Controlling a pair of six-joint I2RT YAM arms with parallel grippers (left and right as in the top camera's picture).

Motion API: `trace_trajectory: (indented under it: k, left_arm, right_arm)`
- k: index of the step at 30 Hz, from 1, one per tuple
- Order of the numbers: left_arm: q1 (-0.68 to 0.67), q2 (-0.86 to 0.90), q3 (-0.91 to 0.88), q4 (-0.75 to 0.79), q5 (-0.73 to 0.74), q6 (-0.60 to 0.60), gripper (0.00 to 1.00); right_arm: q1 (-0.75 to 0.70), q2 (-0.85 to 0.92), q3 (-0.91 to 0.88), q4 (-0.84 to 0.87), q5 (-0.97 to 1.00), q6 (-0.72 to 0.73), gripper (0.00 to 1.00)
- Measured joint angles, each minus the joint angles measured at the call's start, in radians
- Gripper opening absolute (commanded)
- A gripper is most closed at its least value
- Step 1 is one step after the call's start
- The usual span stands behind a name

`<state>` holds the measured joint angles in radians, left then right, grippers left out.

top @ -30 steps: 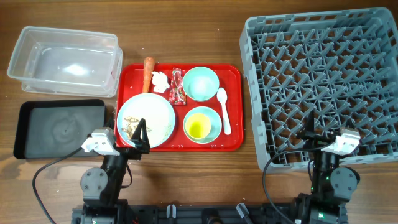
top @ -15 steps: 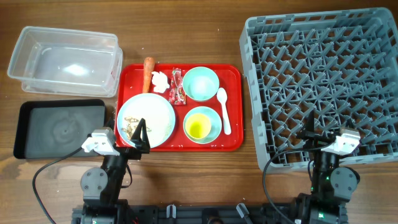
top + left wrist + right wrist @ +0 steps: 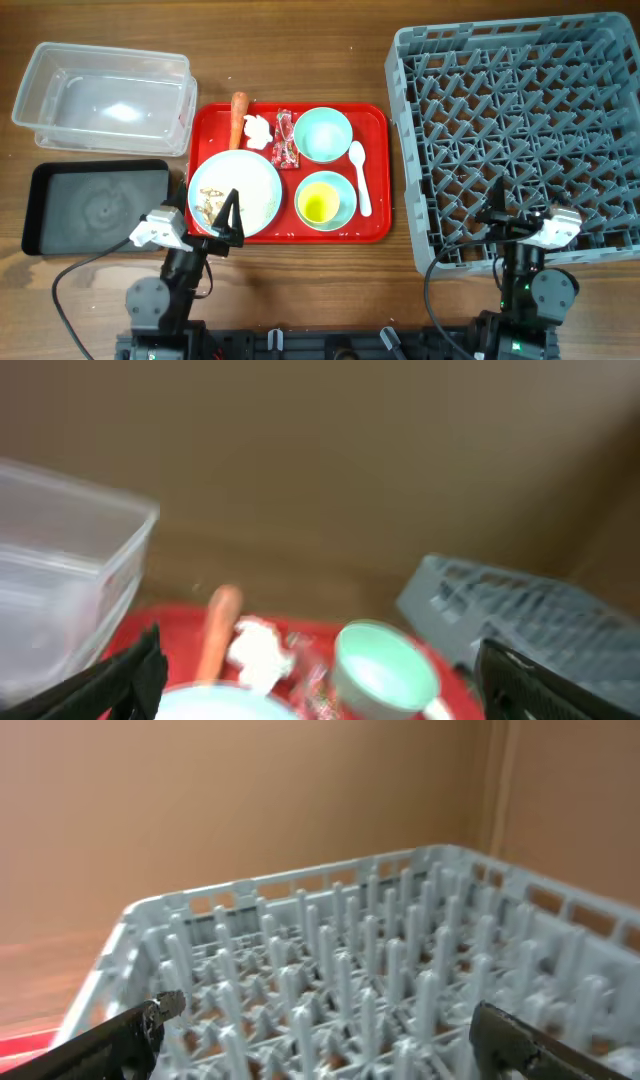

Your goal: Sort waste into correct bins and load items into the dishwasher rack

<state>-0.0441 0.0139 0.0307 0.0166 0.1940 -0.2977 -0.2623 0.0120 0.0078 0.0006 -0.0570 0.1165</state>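
Where the wooden desk (image 3: 320, 60) lies under the overhead camera, a glossy red tray (image 3: 378, 228) sits in the middle. It lies between the two bins on the left and the rack (image 3: 520, 130), a grey plastic crate of upright pegs, on the right. Along its far edge lie the carrot (image 3: 238, 115), the crumpled tissue (image 3: 258, 130) and the wrapper (image 3: 286, 142), with the light blue bowl (image 3: 324, 134) beside them. Nearer, the yellow cup (image 3: 318, 207) stands inside the pale green bowl (image 3: 345, 195), the white spoon (image 3: 360, 178) lies just beside both bowls, and the round plate (image 3: 250, 185) bears crumbs (image 3: 208, 207). The clear tub (image 3: 105, 97) is far left, with the shallow black tray (image 3: 95, 207) nearer. The left hand (image 3: 228, 208) shows over the plate's near rim, and the right hand (image 3: 497, 207) over the rack's near wall. From the left wrist, blurred, the fingers (image 3: 130, 682) stand spread wide in the bottom corners, gripping nothing; carrot, tissue and blue bowl lie between them, and the tub's wall is at left. From the right wrist, its own fingers (image 3: 140, 1020) are likewise spread and bare, with the rack's pegs ahead.
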Motion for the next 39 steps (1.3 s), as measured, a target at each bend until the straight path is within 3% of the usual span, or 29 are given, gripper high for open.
trace_trajectory:
  k: [2,6,9,10,11,13,15,17,18,19,22,25,30,32,34,39]
  left_arm:
    - [0.0,0.0,0.002,0.106,0.037,0.0,1.0]
    - [0.0,0.03,0.107,0.07,0.047,-0.003,1.0]
    - [0.0,0.189,0.299,-0.008,0.048,-0.017,1.0]
    - [0.0,0.37,0.474,-0.1,0.059,-0.03,1.0]
    - [0.0,0.452,0.563,-0.188,0.062,-0.037,1.0]
    - [0.0,0.678,0.855,-0.513,0.071,-0.044,1.0]
    - [0.0,0.888,1.104,-0.703,0.076,-0.046,1.0]
    - [0.0,1.022,1.226,-0.824,0.11,-0.049,1.0]
    - [0.0,1.058,1.237,-0.845,0.145,-0.049,0.99]
    - [0.0,1.095,1.238,-0.866,0.173,-0.05,0.92]
    - [-0.036,1.211,1.246,-0.978,0.203,-0.033,0.72]
    - [-0.212,1.346,1.244,-1.094,0.141,-0.014,0.56]
    - [-0.48,1.548,1.168,-0.995,0.019,-0.029,0.5]
    - [-0.507,1.603,1.166,-0.953,-0.023,-0.038,0.34]
    - [-0.517,1.686,1.166,-0.909,-0.065,-0.042,0.04]
    - [-0.518,1.732,1.165,-0.937,-0.077,-0.053,0.04]
  right_arm:
    - [0.0,0.0,-0.001,0.065,-0.079,0.163,1.0]
    - [0.0,0.005,0.053,0.101,-0.229,0.257,1.0]
    - [0.0,0.106,0.314,-0.066,-0.327,0.235,1.0]
    - [0.001,0.187,0.443,-0.145,-0.355,0.209,1.0]
    - [0.001,0.292,0.602,-0.394,-0.392,0.168,1.0]
    - [0.002,0.551,0.865,-0.663,-0.418,0.112,1.0]
    - [0.004,0.772,1.08,-0.863,-0.43,0.031,1.0]
    - [0.004,0.918,1.175,-0.906,-0.441,-0.013,0.99]
    - [0.004,0.973,1.188,-0.924,-0.458,0.014,0.78]
    - [0.004,1.03,1.188,-0.93,-0.483,0.031,0.73]
    - [0.048,1.129,1.188,-0.974,-0.541,0.028,0.74]
    - [0.222,1.142,1.188,-1.012,-0.463,0.064,0.74]
    - [0.356,1.142,1.188,-1.006,-0.338,0.145,0.79]
    - [0.356,1.142,1.188,-1.007,-0.322,0.156,0.8]
    - [0.356,1.142,1.188,-1.009,-0.314,0.167,0.8]
    - [0.356,1.149,1.186,-1.002,-0.303,0.174,0.82]
